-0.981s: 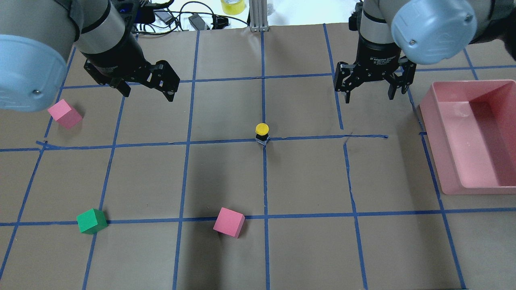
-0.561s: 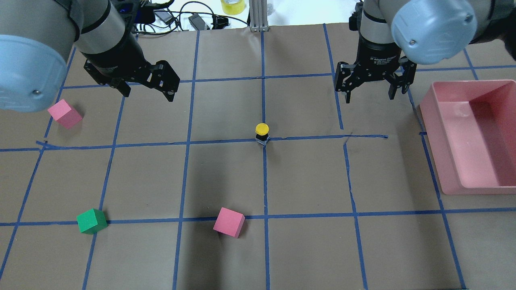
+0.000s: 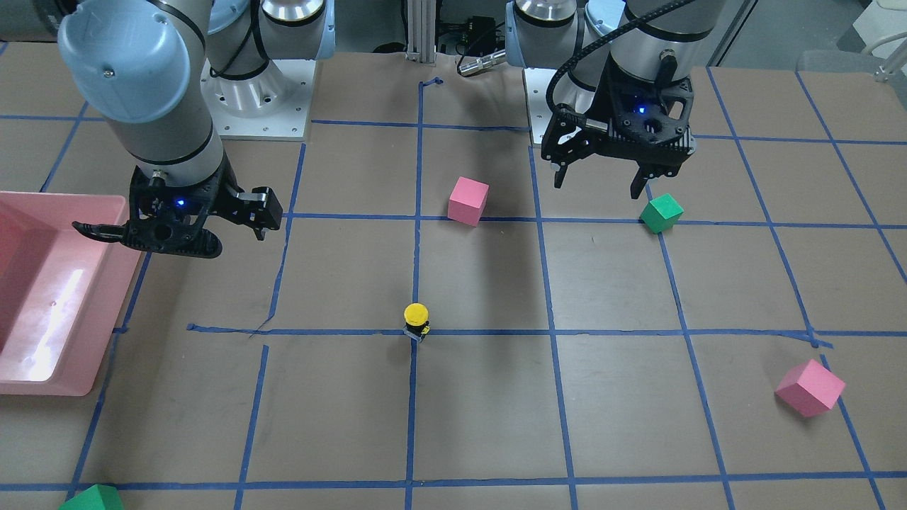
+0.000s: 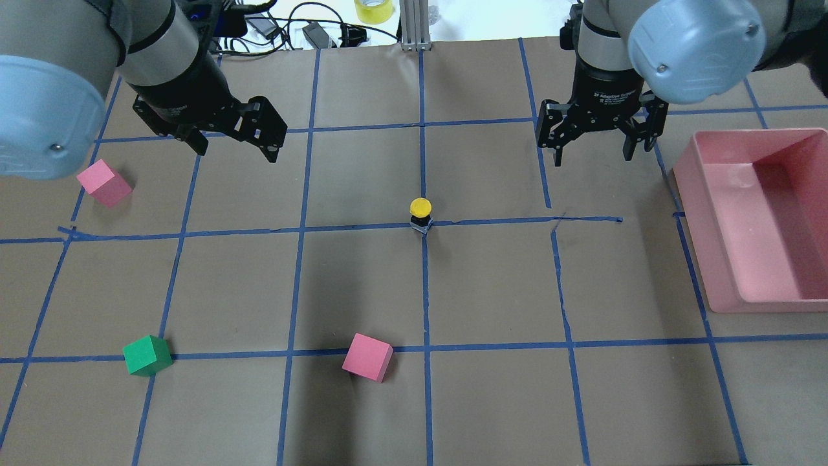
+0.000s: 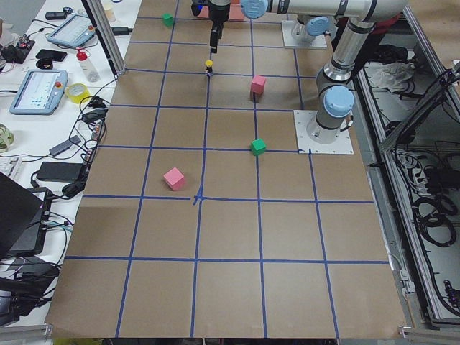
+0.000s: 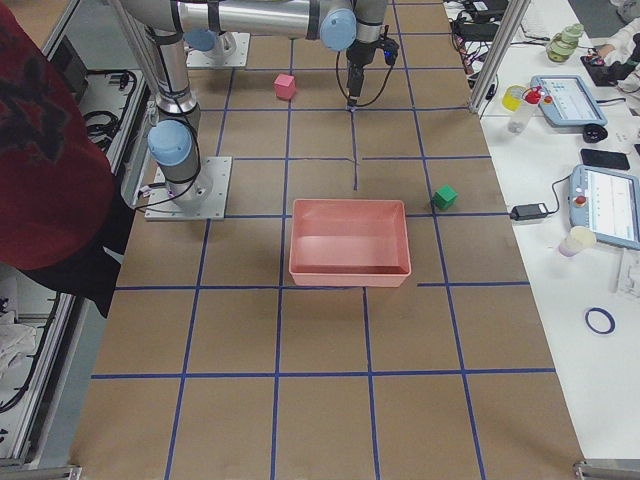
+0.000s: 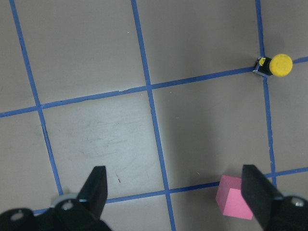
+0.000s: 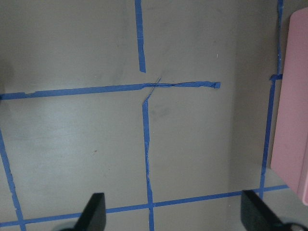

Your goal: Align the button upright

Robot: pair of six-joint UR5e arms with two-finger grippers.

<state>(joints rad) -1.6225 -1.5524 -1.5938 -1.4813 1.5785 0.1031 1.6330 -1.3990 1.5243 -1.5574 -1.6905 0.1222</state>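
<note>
You find the button (image 4: 420, 213) standing upright at the middle of the paper-covered table (image 4: 491, 285). Its yellow cap is on top, its base sits on a crossing of blue tape lines, and nothing touches it. The left gripper (image 4: 237, 150) and the right gripper (image 4: 593, 155) hang above the table with jaws spread wide and empty, one on either side, each well apart from the button. Judged from this, the righting looks done and the step in hand is the last one, standing clear. Your next move calls only for keeping both arms away from the button so that it is not knocked over. Counted from the robot's side outward: the near pink foam cube (image 4: 367, 356) and the near green foam cube (image 4: 147, 355), the single button at centre, the far pink foam cube (image 4: 103, 183) out to the left, one pink bin (image 4: 702, 239) at the right, and the far green foam cube (image 6: 445, 197) beyond the bin. That makes two pink cubes, two green, one bin and one button.
</note>
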